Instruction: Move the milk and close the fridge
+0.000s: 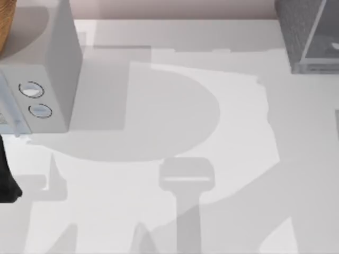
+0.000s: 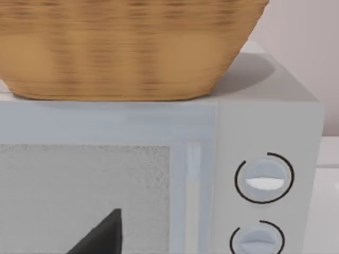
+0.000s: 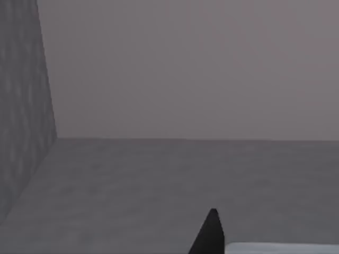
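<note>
The fridge [image 1: 294, 32], dark grey and speckled with a paler smooth panel [image 1: 324, 45] beside it, stands at the table's far right corner. In the right wrist view its speckled wall [image 3: 21, 106] rises close by over a grey floor, and the dark tip of my right gripper [image 3: 210, 235] juts in low, with a pale strip [image 3: 280, 247] next to it that I cannot identify. The milk is out of view. My left arm [image 1: 7, 177] sits at the table's left edge. The dark tip of my left gripper [image 2: 101, 237] points at the front of the microwave.
A light grey microwave [image 1: 50, 79] with two round dials [image 2: 263, 178] stands at the far left, with a wicker basket [image 2: 127, 47] on top of it. The white tabletop [image 1: 175, 132] between microwave and fridge carries only the arms' shadows.
</note>
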Motion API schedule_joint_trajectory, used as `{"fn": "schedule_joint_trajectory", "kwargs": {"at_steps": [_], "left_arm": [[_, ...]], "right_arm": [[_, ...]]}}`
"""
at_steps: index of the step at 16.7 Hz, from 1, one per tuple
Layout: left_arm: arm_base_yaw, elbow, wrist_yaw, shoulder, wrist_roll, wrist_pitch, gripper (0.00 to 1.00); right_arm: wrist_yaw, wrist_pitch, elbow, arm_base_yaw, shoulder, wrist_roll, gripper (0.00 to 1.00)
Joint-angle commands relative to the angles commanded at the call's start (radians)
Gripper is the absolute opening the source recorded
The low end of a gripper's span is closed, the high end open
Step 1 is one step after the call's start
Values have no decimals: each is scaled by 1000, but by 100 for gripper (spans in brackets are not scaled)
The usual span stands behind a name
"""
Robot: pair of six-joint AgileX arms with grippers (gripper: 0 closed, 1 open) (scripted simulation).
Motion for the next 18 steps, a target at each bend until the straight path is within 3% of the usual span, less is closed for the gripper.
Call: {"fn": "schedule_joint_trajectory", "kwargs": {"at_steps": [12,18], "left_arm": [[0,0,0,0,0,0,100],[0,0,0,0,0,0,100]], "right_arm": [[0,0,0,0,0,0,98],[0,0,0,0,0,0,100]]}}
